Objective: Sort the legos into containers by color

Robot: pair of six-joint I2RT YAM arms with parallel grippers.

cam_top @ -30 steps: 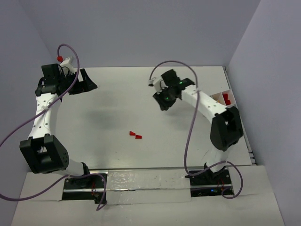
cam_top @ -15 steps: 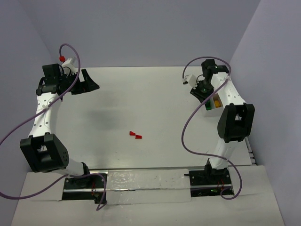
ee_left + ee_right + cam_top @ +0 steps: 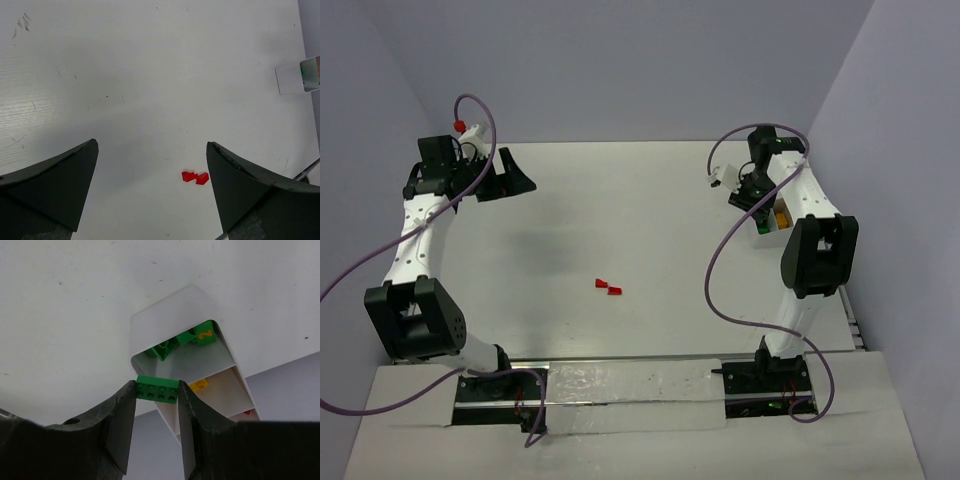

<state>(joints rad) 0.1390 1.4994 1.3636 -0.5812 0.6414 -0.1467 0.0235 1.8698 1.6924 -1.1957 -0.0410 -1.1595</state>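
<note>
Right wrist view: the right gripper (image 3: 157,391) has its two black fingers (image 3: 120,415) clamped on a small green plastic lego brick (image 3: 157,388), pinched by its short ends with the studded face toward the camera. The brick sits in front of the near rim of the white rectangular plastic tray (image 3: 150,325), which is split into three square compartments; whether brick and rim touch cannot be told. The compartment nearest the held brick contains several loose green bricks (image 3: 167,346) and, at its far side, a green piece (image 3: 205,333) marked with what looks like a 2. The middle compartment holds a yellow brick (image 3: 199,384), and a scrap of red (image 3: 247,412) shows in the last one. In the top external view the tray stands at the right side of the white table (image 3: 620,200), with the right arm bent over it. The left gripper (image 3: 151,145) is up at the far left corner, fingers spread wide with nothing between them. Two small red lego bricks (image 3: 195,176) lie touching each other near the middle of the table, well apart from both grippers.
</note>
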